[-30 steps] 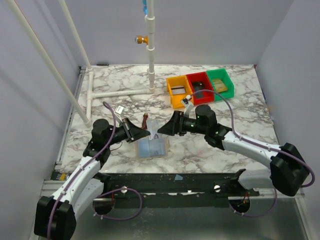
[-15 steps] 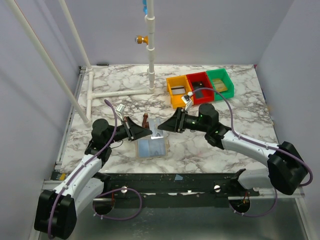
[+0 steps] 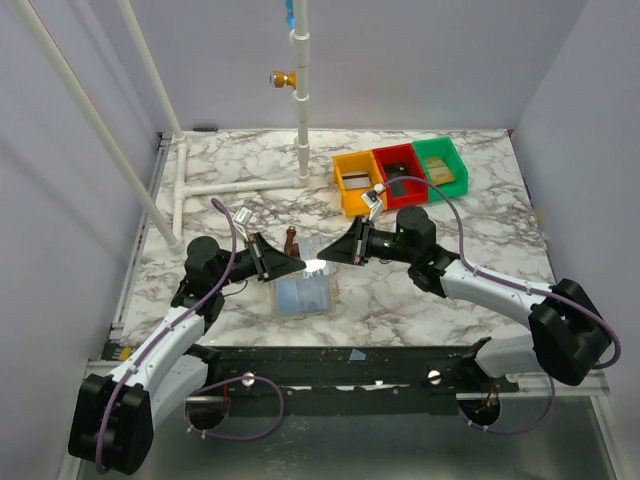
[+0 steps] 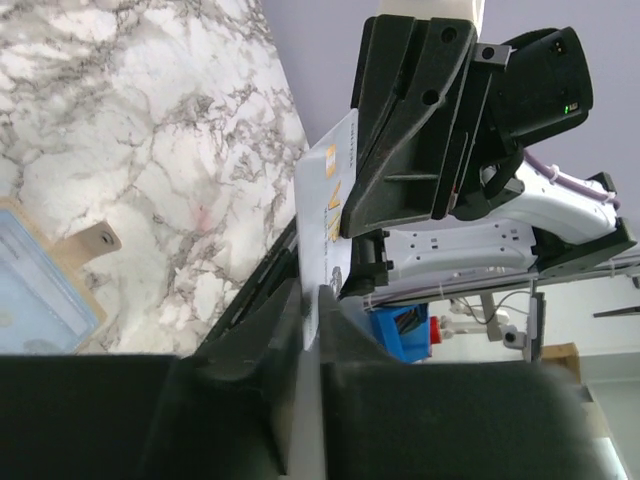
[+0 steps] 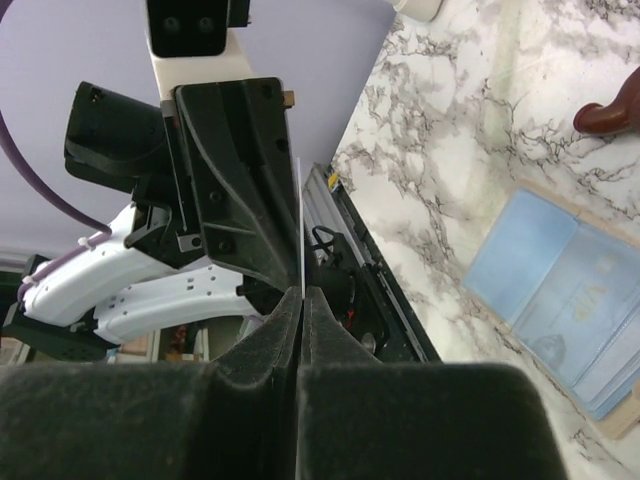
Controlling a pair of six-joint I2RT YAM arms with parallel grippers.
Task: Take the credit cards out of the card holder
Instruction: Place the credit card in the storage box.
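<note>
Card holder lies open and flat on the table, just below both grippers. Left gripper is just letting go of one card, held roughly flat in the air. Right gripper is pinched on the same card's other end. Risk: both pull at once and the card bends or pops out, or one side's grip is thin and it drops onto the holder. Small brown thing just behind, bins well apart. Nothing blocks the way.
</note>
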